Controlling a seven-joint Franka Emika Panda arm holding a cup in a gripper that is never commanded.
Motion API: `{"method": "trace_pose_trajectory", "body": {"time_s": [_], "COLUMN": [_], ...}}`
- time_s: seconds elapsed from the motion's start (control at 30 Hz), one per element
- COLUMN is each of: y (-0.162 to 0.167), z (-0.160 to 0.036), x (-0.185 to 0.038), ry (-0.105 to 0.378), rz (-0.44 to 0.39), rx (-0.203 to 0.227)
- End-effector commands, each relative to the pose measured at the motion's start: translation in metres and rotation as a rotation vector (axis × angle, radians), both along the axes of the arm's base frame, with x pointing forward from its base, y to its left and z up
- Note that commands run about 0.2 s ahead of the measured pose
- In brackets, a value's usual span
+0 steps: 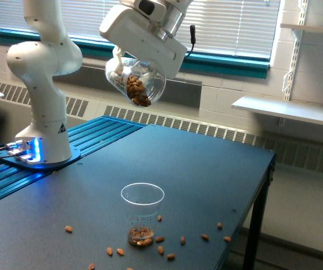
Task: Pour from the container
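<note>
Dark worktop [206, 169]: small tapered clear cup [142, 214] lower centre; fingers [122, 62] clamp almond-filled rounded clear jar [136, 81], tilted, upper left, above it.

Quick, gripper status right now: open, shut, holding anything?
Gripper: shut on the container, held tilted high above the table, almonds still inside.

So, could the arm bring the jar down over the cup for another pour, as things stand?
Probably yes. The jar, held in the claw, hangs tilted high above the table, and nothing stands between it and the upright cup. Only scattered nuts lie around the cup.
</note>
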State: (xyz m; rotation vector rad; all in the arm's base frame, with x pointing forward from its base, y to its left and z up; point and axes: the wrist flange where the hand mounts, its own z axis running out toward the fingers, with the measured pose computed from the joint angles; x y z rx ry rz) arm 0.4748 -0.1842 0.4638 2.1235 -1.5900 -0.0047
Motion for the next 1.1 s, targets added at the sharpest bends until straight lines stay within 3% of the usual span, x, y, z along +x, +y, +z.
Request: {"method": "trace_pose_trajectory", "body": {"time_s": [0.03,0.53,1.1], "y": [0.004,0.015,0.009], "z": [-0.007,-0.024,-0.039], "x": [0.003,0.008,0.002], "ry": [0.024,0.067,0.105], "rz": [0.015,0.063,0.030], "rx": [0.000,-0.001,0.000]}}
